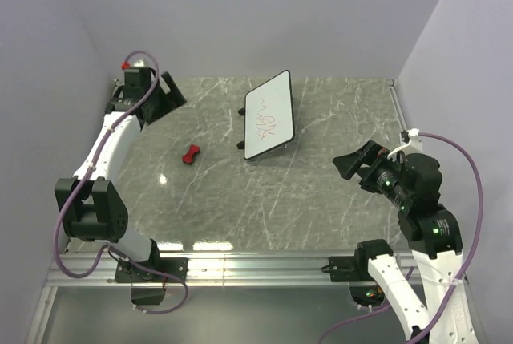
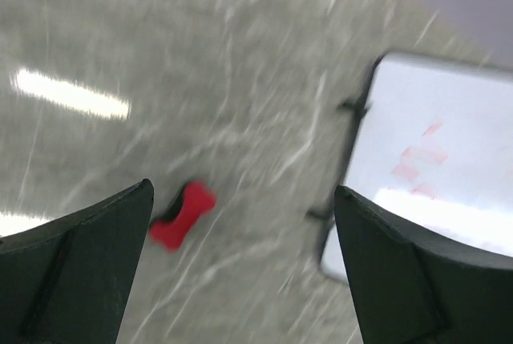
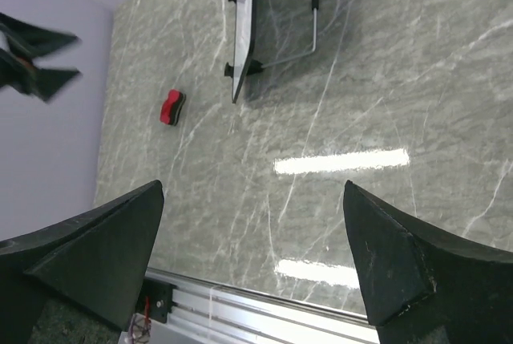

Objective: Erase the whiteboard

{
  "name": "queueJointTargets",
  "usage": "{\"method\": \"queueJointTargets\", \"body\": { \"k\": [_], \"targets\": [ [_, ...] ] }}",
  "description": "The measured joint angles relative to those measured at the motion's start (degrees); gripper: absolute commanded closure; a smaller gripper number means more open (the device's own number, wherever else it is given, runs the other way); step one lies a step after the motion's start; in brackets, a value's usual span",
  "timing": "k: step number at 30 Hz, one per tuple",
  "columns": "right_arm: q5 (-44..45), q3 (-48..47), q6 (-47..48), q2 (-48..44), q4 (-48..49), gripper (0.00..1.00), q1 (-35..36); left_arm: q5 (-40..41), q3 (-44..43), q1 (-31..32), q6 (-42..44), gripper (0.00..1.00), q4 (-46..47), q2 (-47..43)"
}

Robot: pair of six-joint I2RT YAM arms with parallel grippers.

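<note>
- As viewed from the top camera, found whiteboard (image 1: 269, 115) at the far middle of the worktop (image 1: 321, 200), propped at a tilt with its writing face turned up and toward the left.
- Noted thin black frame, rounded corners, small black feet (image 1: 241, 144) on the left-hand edge.
- Confirmed red scribbles (image 1: 265, 123) near the centre of the white face; remainder of the face clean.
- From the right wrist view, seen edge-on, with a wire stand (image 3: 300, 35) behind it resting on the worktop.
- Recorded small red bow-shaped eraser (image 1: 191, 154) lying on the worktop to the left of the board, near it but not touching.
- Located left arm (image 1: 108, 147) reaching along the left wall to the far-left corner; left jaws spread wide, holding nothing, well apart from both board and eraser.
- Left wrist view blurred; eraser and the board's left edge visible through the gap between the fingers (image 2: 80, 272).
- Located right arm (image 1: 421, 208) at the near right; right jaws spread wide, holding nothing, pointing left toward the middle of the worktop, well apart from the board.
- Through the right gap, seen bare marbled worktop with two light reflections, and a metal rail (image 3: 240, 312) along the near edge.
- Observed pale walls (image 1: 240, 15) enclosing the worktop at left, rear and right.
</note>
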State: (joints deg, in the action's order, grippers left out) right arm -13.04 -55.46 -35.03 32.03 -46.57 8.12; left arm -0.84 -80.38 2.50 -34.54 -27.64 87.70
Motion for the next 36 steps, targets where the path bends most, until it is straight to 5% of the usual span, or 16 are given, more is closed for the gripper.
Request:
{"method": "queueJointTargets", "body": {
  "k": [9,31,36],
  "targets": [
    [1.97,-1.27,1.73,-2.45,-3.28,0.00,0.00,0.26,8.57,4.87,6.45,0.06,-9.07,4.68],
    [4.02,-1.27,2.27,0.70,-5.31,0.00,0.00,3.76,7.19,7.23,14.43,0.17,-6.67,21.07],
    [4.39,-1.22,2.23,1.64,-5.05,0.00,0.00,4.22,5.64,7.23,15.61,0.39,-6.47,22.49]
  ]
}}
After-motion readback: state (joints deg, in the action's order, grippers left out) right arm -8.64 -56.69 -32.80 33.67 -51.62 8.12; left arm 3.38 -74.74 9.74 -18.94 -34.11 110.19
